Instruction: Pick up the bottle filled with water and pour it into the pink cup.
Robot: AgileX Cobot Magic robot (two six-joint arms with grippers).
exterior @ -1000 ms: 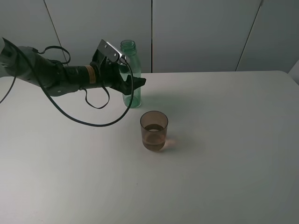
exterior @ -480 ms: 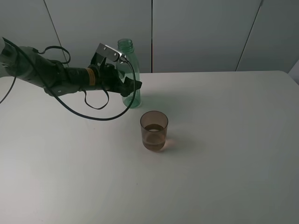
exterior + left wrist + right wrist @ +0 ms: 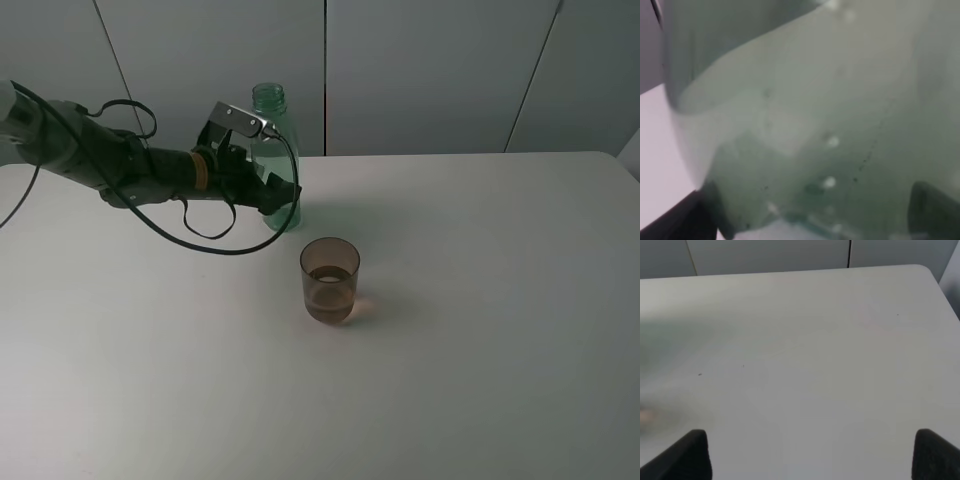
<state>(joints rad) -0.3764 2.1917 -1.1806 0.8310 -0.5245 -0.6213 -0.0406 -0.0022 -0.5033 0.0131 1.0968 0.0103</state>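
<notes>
The green transparent bottle stands upright and uncapped at the back of the white table. My left gripper reaches in from the left, its fingers on either side of the bottle's lower body. In the left wrist view the bottle fills the frame, and the dark fingertips sit wide apart at the frame's corners, so the gripper is open. The pink cup stands in front of the bottle, a little to its right, with some liquid in it. My right gripper is open and empty over bare table.
Grey wall panels stand behind the table's far edge. A black cable loops down from the left arm, close over the tabletop. The table's right corner shows in the right wrist view.
The left gripper and the bottle have shifted slightly left and the gripper has dropped lower on the bottle. The cup has not moved.
</notes>
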